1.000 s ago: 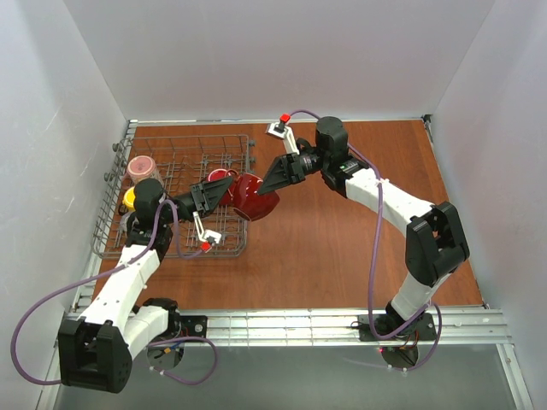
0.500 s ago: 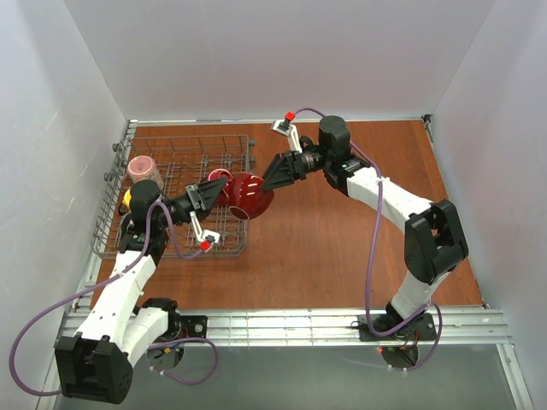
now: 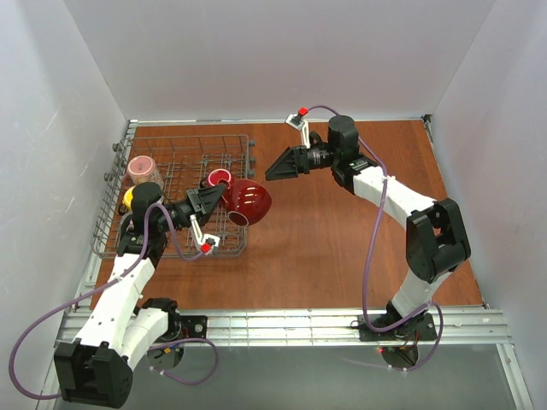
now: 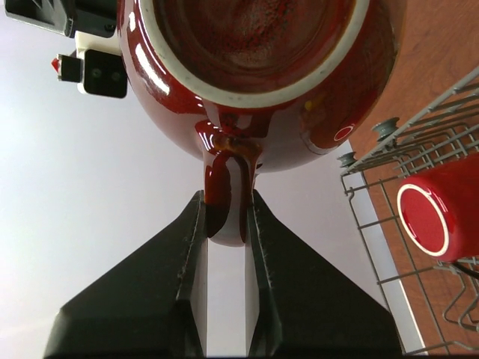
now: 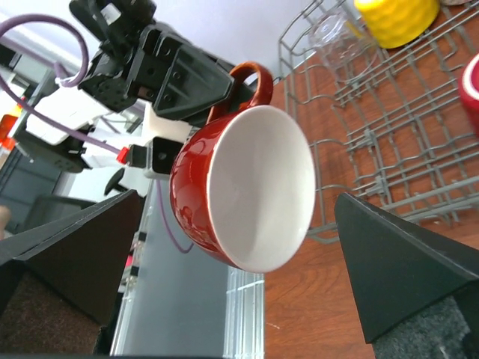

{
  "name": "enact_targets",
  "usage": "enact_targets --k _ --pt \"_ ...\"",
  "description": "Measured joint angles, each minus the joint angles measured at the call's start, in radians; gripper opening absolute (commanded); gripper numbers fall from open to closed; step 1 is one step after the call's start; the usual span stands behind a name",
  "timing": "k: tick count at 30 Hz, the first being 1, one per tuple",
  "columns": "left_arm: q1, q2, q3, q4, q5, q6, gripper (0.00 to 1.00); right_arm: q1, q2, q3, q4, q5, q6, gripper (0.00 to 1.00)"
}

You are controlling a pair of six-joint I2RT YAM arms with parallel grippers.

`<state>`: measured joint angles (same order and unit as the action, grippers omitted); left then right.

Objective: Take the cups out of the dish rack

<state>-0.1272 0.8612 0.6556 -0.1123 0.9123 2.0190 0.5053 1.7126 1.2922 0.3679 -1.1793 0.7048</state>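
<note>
White-lined mug (image 3: 248, 199) sideways in left gripper (image 4: 227, 206), mouth facing right gripper (image 3: 271, 174)

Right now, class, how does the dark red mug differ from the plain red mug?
The dark red mug hangs in the air, pinched by its handle in the left gripper; the plain red mug rests in the dish rack, ungripped. The dark red mug is deeper in colour with a white inside; the plain red mug is brighter red. Both are glossy red.
</note>
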Motion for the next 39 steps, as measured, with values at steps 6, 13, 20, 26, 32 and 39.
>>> enact_targets --k 6,13,20,26,32,39 --pt "0.000 -0.006 0.000 -0.023 -0.014 0.000 0.00 -0.016 0.000 0.000 -0.014 0.055 -0.026 0.99" --pt "0.000 -0.008 0.000 -0.046 -0.053 0.000 0.00 -0.058 -0.001 -0.018 -0.060 0.145 -0.061 0.98" --pt "0.000 0.010 0.000 -0.044 -0.106 0.000 0.00 -0.109 -0.024 -0.024 -0.208 0.296 -0.145 0.98" --pt "0.000 0.050 0.002 -0.013 -0.154 0.000 0.00 -0.113 -0.064 0.003 -0.379 0.443 -0.267 0.99" --pt "0.000 0.085 0.031 -0.029 -0.253 -0.001 0.00 -0.113 -0.119 0.003 -0.478 0.561 -0.345 0.99" --pt "0.000 0.134 0.140 -0.163 -0.441 -0.003 0.00 -0.110 -0.177 -0.012 -0.507 0.629 -0.392 0.99"
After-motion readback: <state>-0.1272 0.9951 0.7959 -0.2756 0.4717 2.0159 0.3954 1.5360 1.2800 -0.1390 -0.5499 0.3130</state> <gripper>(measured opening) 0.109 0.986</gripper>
